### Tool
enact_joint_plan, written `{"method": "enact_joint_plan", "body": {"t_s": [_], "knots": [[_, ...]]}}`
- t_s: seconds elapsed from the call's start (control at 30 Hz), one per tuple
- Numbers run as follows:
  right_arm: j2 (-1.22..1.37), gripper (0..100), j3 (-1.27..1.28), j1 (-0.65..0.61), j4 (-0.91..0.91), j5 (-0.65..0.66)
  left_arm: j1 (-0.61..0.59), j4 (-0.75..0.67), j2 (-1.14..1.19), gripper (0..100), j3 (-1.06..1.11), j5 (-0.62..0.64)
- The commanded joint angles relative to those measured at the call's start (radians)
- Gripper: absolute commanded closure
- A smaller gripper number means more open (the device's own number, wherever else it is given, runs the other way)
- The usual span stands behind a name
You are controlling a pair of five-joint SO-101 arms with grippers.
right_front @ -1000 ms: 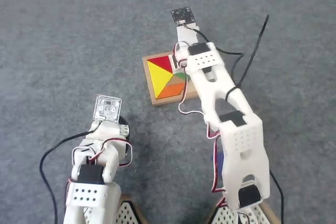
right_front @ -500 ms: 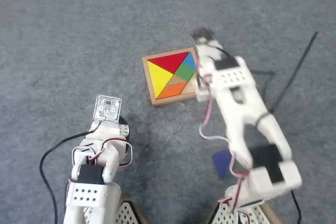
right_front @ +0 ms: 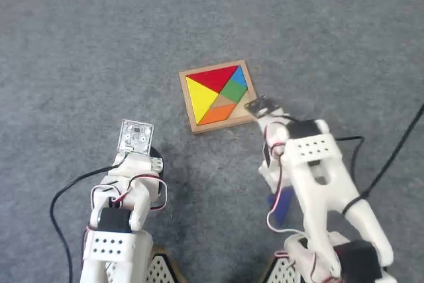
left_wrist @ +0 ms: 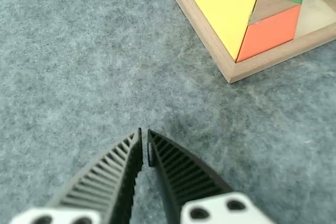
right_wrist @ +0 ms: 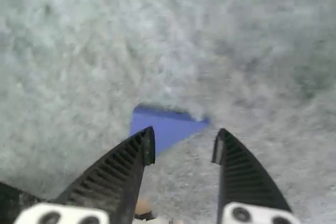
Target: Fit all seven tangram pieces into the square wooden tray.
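At the left of the high view we see the left arm (right_front: 126,197) standing over the grey counter (right_front: 73,64), apart from the tray. Its claw (left_wrist: 144,136) is closed tip to tip with nothing between the fingers, and grey surface lies beneath it.

The square wooden tray (right_front: 186,102) sits mid-counter, turned a little askew. In it we count a red triangle (right_front: 215,79), a yellow triangle (right_front: 197,97), a green piece (right_front: 234,91), a small blue triangle (right_front: 242,77) and an orange piece (right_front: 217,116), lying flush against one another. A brownish patch sits between green and orange – piece or bare wood, we cannot tell. Pale tray floor shows along the side nearest the right arm.

To the right, the right arm (right_front: 315,164) bends over the counter near that side of the tray. Its claw (right_wrist: 184,139) is spread wide and grips nothing. A blue-violet piece (right_wrist: 167,124) lies flat on the counter just beyond the fingertips, closer to one finger than the other – whether that finger touches it we cannot tell. From above, the same piece peeks out from under the arm, well apart from the tray
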Motion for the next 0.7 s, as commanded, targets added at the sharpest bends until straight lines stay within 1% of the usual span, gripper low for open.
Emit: {"method": "enact_joint_plan", "body": {"t_s": [0.0,0.07,0.17,0.27,0.5,0.67], "knots": [[-0.016,77.1,0.035,-0.076,0.008,-0.006,-0.005,0.008,-0.014,98,-0.008,0.008],[-0.016,76.8,0.074,-0.113,-0.042,0.002,-0.005,0.008,-0.014,98,-0.008,0.008],[-0.016,76.8,0.138,-0.183,-0.116,0.092,-0.005,0.008,-0.014,98,-0.008,0.008],[-0.005,76.8,0.181,-0.228,-0.171,0.081,-0.005,0.008,-0.014,98,-0.008,0.008],[0.093,76.8,0.192,-0.17,-0.231,0.083,-0.005,0.008,-0.014,98,-0.008,0.008],[0.219,77.2,0.146,-0.061,-0.234,0.147,-0.005,0.008,-0.014,98,-0.008,0.008]]}}
